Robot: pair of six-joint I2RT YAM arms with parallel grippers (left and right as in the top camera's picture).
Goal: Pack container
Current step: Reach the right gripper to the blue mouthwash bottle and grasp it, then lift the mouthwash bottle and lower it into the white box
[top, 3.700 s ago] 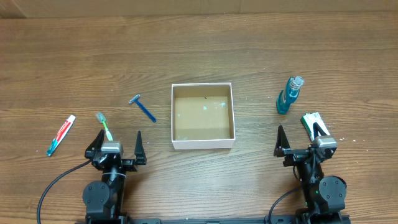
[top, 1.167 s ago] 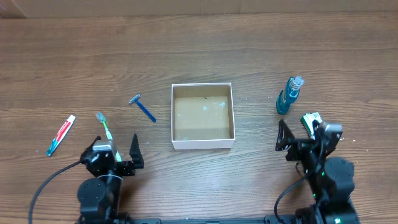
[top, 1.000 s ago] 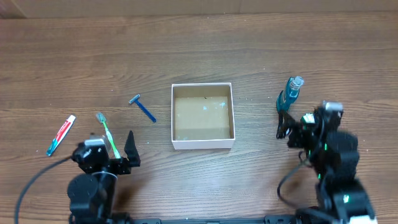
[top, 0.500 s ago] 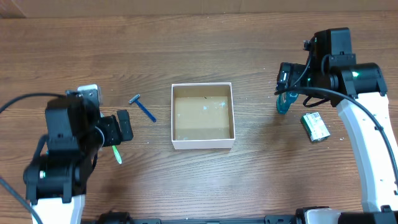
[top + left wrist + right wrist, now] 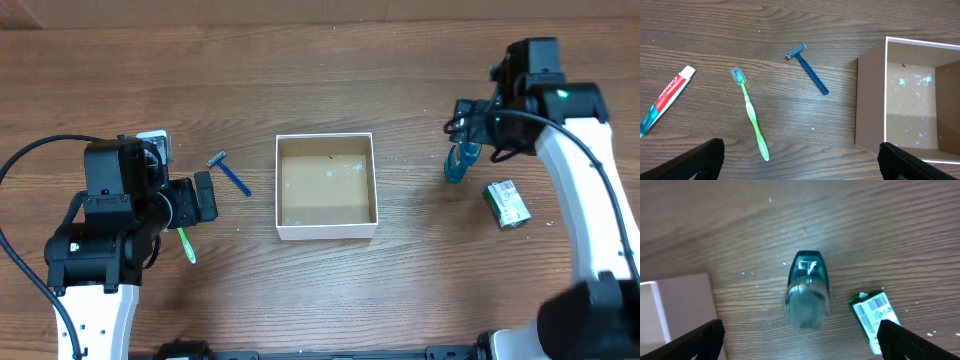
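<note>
Overhead: container sits mid-bench, open top, brown floor bare, nothing in it. Left claw hangs left of the container, over the green toothbrush, of which only the handle end shows. Blue razor lies between that claw and the container, touching neither. Right claw is over the top of the upright blue bottle, right of the container. Green-and-white packet lies flat, near the bottle but apart from it.

Left wrist: both fingers sit at the bottom corners, spread wide, nothing between them, so the claw is released. Left to right below it: toothpaste tube, toothbrush, razor, then the container's left wall and part of its floor. All lie apart from each other.

Right wrist: fingers again at the bottom corners, wide apart, claw released and holding nothing. Bottle seen from above, blurred, centred between them. Packet to its right, container corner at lower left.
</note>
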